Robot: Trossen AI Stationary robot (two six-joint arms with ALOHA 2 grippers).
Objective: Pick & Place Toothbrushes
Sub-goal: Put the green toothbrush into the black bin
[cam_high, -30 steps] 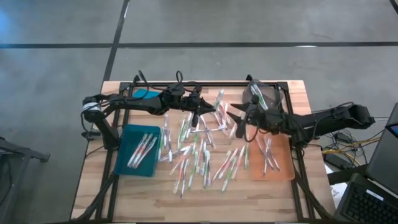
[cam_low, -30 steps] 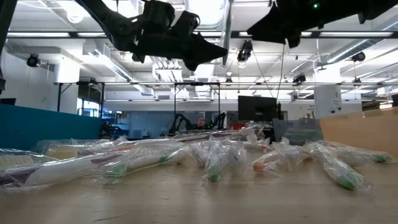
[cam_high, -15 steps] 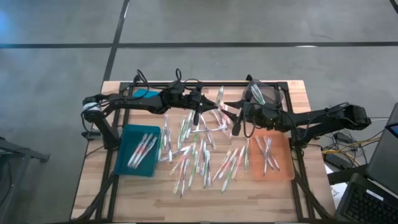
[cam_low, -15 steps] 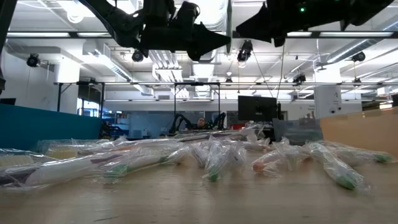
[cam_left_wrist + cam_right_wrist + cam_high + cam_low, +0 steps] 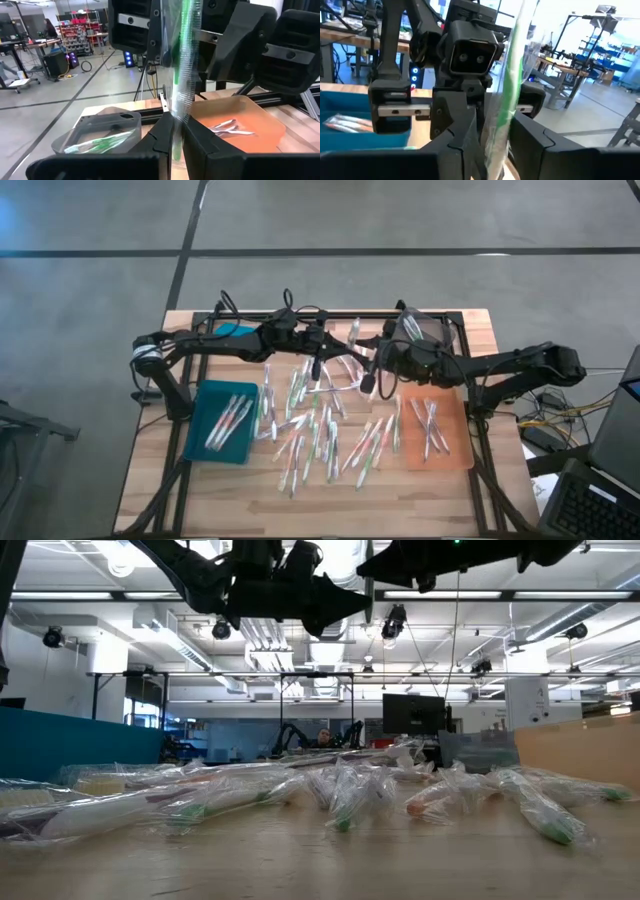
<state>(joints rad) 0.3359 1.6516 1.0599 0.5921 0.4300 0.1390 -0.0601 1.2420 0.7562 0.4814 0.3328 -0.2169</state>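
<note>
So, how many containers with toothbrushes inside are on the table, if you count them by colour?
Blue-green tray: 1
Orange tray: 1
Clear tub: 1
Total: 3

A large open robotics lab or industrial workshop. A wooden worktable (image 5: 330, 490) on a black metal frame stands on a polished grey concrete floor (image 5: 400, 220) marked with dark lines. Beyond the table are strip ceiling lights (image 5: 90, 595), exposed ducts, a blue partition wall (image 5: 70, 740), a dark monitor (image 5: 412, 712), workbenches and shelving racks (image 5: 600, 55).
</note>
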